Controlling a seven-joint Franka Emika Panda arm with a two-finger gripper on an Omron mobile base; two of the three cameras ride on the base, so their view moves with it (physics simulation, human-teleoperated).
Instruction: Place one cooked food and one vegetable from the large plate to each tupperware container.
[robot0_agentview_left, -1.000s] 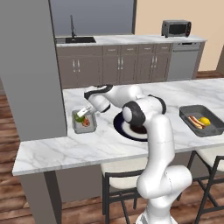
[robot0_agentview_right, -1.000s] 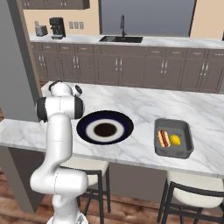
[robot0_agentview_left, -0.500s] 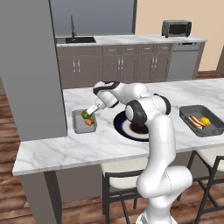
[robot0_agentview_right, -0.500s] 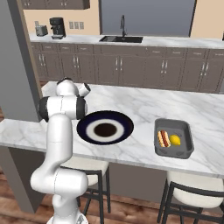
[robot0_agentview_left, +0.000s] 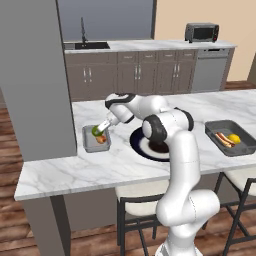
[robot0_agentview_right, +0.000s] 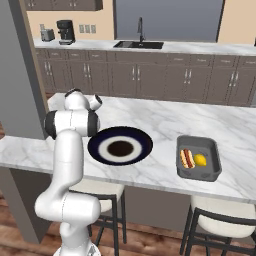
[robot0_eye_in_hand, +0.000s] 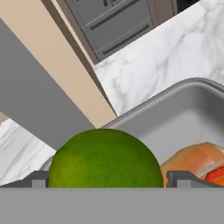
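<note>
We are reaching out over the left tray (robot0_agentview_left: 94, 140), which sits on the island just beside the big plate (robot0_agentview_left: 139, 144), on the side away from the other tray (robot0_agentview_left: 231, 137); our claw (robot0_agentview_left: 101, 128) is hanging over it with its jaws spread apart around the vegetable they are gripping, because the round green vegetable (robot0_eye_in_hand: 105, 160) between the fingers is meant to end up in this tray; in the hand view the vegetable is sitting between the 2 fingertips (robot0_eye_in_hand: 38, 180), right next to an orange-brown piece of cooked food (robot0_eye_in_hand: 197, 161) lying on the tray floor; whether the vegetable is already resting on that floor we cannot tell. So this tray will be carrying 1 cooked item and 1 vegetable, as the task asks. The plate (robot0_agentview_right: 120, 146) is looking bare, dark centre and white ring showing; well apart from it, the right tray (robot0_agentview_right: 199, 157) is holding a sausage in a bun (robot0_agentview_right: 186, 158) beside a yellow piece (robot0_agentview_right: 200, 160), so we are judging the sorting nearly finished.
</note>
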